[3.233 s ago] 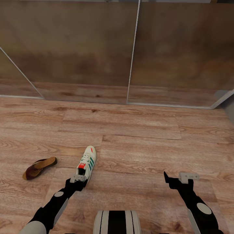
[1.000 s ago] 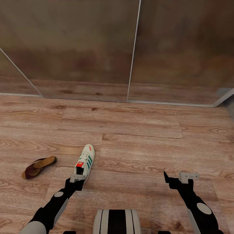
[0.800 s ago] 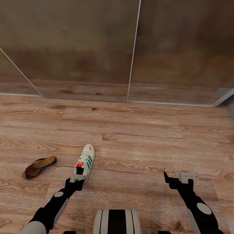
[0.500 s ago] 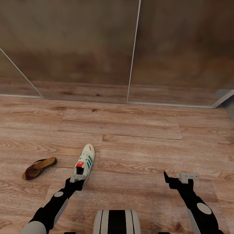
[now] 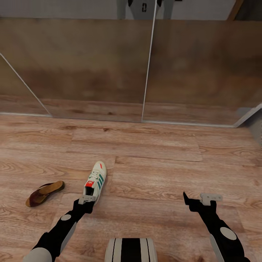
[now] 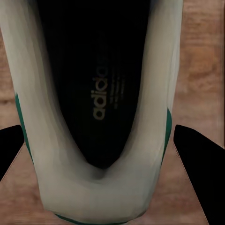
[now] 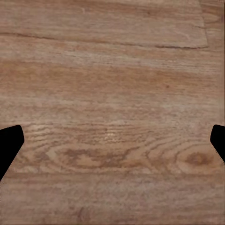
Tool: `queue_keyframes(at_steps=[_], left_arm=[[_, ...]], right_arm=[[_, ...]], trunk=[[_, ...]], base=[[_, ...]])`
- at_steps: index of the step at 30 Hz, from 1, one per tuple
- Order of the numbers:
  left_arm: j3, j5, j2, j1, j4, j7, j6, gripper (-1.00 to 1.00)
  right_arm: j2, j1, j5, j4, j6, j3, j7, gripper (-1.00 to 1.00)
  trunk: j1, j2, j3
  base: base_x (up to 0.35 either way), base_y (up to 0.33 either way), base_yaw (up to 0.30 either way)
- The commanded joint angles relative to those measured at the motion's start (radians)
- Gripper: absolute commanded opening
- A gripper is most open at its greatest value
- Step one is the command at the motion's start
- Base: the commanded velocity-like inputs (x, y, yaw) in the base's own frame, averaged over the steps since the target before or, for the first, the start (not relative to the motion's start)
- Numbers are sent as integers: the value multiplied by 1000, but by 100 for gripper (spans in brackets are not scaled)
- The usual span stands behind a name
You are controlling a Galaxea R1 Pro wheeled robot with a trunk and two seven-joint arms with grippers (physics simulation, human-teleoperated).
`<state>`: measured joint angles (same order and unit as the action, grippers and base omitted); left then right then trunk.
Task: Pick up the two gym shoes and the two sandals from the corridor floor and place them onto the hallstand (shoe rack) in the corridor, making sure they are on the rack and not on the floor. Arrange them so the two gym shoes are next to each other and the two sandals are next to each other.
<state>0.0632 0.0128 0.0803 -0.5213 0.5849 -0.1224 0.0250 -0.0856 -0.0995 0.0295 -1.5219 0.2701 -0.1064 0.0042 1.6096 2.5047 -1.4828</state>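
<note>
Both grippers' fingers apart: left gripper [image 6: 98,140] holding gym shoe [image 5: 96,181], its heel hidden.

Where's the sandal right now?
In the head view the sandal lies on the floor at lower left, left of the gym shoe.

One cream-white lace-up sneaker with green side stripes and a red-orange tab [image 5: 96,181] is held upright in the left gripper over the light-brown wood-plank floor [image 5: 156,167], toe pointing away. A flat dark-brown leather sandal with a tan insole [image 5: 44,193] lies nearby on its left, not touching.
</note>
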Motion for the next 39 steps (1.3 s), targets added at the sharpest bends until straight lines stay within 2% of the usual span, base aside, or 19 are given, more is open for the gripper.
queue_keyframes(at_steps=[1, 11, 14, 17, 21, 27, 32, 39], left_arm=[[4, 1, 1, 0, -1, -1, 3, -100], [2, 2, 4, 0, 11, -3, 3, -100], [1, 3, 4, 1, 13, -3, 11, -100], [0, 4, 3, 2, 14, 0, 35, -100], [-1, 5, 3, 4, 10, 3, 54, -100], [-2, 3, 3, 13, 0, 9, 64, -100], [-8, 2, 0, 52, 0, 13, 74, -100], [-36, 4, 1, 101, -2, 17, 107, -100]], right_arm=[[0, 0, 2, -1, 5, 0, 0, 100], [3, 0, -5, -1, 3, 2, 0, 100], [4, 0, -22, 0, 3, 3, 0, 100], [5, 0, -61, 0, 0, 3, 0, 100], [6, 0, -82, 0, -1, 3, 0, 100], [6, 0, -93, 1, 0, 1, -1, 100], [6, 1, -98, 20, 0, 2, -1, 100], [8, 10, -96, 118, -39, 1, -3, 100]], trunk=[[-1, 0, 3], [-5, -2, 43], [-6, -3, 58], [-8, -4, 74], [-10, -5, 95], [-33, -47, 123], [-52, -82, 147], [-79, -131, 180]], base=[[0, 0, 0], [0, 0, 0], [0, 0, 0], [0, 0, 0], [0, 0, 0], [0, 0, 0], [0, 0, 0], [0, 0, 0]])
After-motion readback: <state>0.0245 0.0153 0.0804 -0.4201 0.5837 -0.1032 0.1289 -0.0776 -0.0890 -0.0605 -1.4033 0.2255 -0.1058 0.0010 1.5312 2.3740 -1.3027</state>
